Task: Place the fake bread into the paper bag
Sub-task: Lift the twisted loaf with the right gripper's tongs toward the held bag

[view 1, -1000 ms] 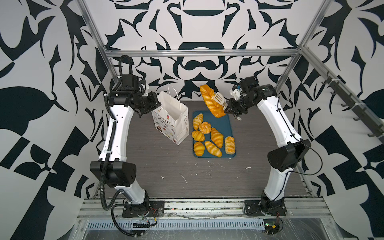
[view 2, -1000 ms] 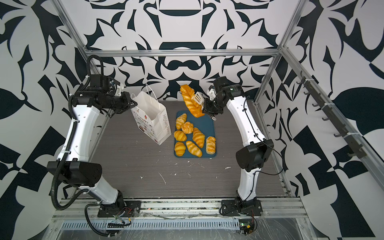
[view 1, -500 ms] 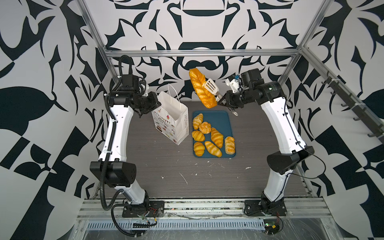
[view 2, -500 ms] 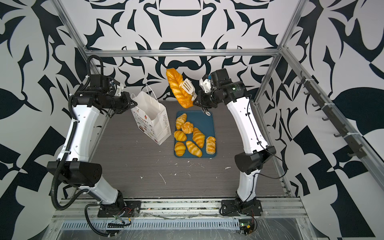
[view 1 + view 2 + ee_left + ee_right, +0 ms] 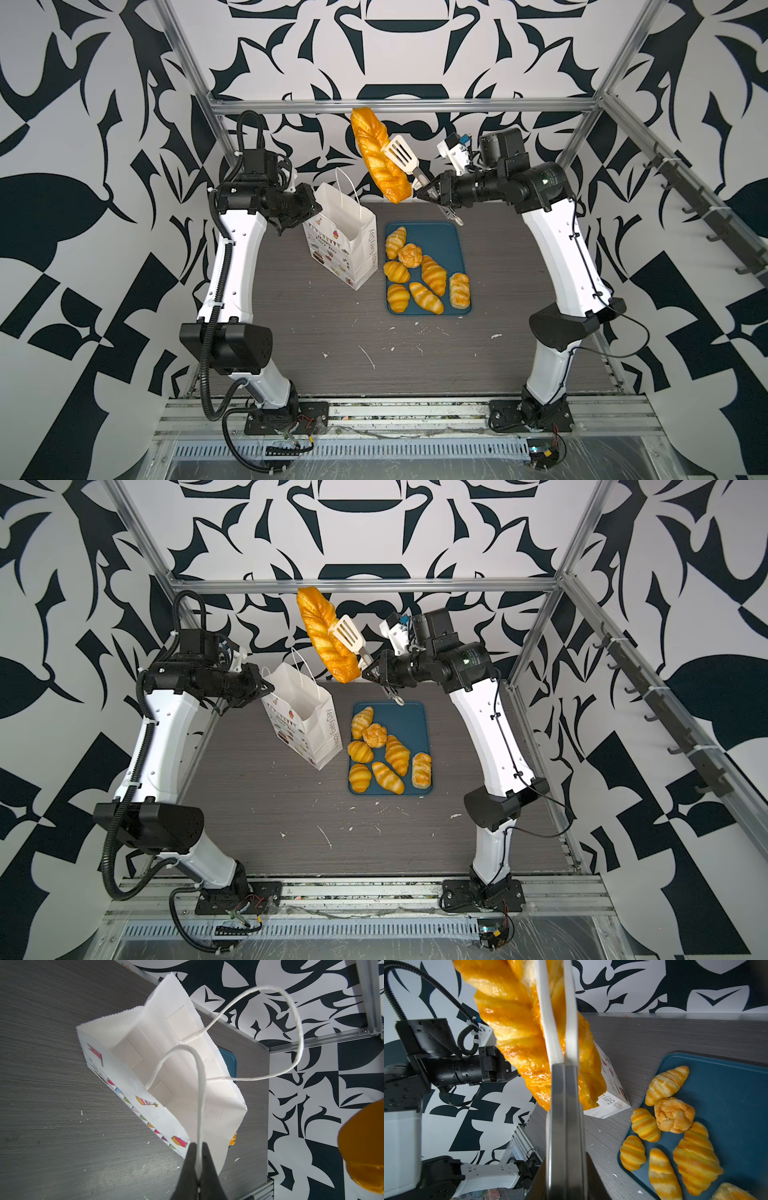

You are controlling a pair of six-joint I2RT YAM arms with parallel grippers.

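The white paper bag (image 5: 345, 237) (image 5: 303, 717) stands open on the table, left of the blue tray. My left gripper (image 5: 313, 205) (image 5: 266, 683) (image 5: 198, 1147) is shut on one of its cord handles (image 5: 200, 1088). My right gripper (image 5: 428, 192) (image 5: 372, 672) (image 5: 564, 1167) is shut on the metal handles of white-tipped tongs (image 5: 401, 154) (image 5: 348, 636) (image 5: 564, 1105). The tongs clamp the long plaited loaf (image 5: 378, 158) (image 5: 326, 638) (image 5: 517, 1032) of fake bread high in the air, just right of the bag's mouth. Several croissants (image 5: 433, 274) (image 5: 397, 754) and a round bun (image 5: 410, 254) (image 5: 673, 1114) lie on the tray.
The blue tray (image 5: 440, 241) (image 5: 409, 721) (image 5: 726, 1095) sits mid-table beside the bag. Aluminium frame posts (image 5: 399, 109) and patterned walls close in the back and sides. White crumbs dot the grey table (image 5: 374, 353) in front.
My right arm has lifted the loaf in the tongs up and leftward, from over the tray towards the bag. The left arm and the bag have not moved.
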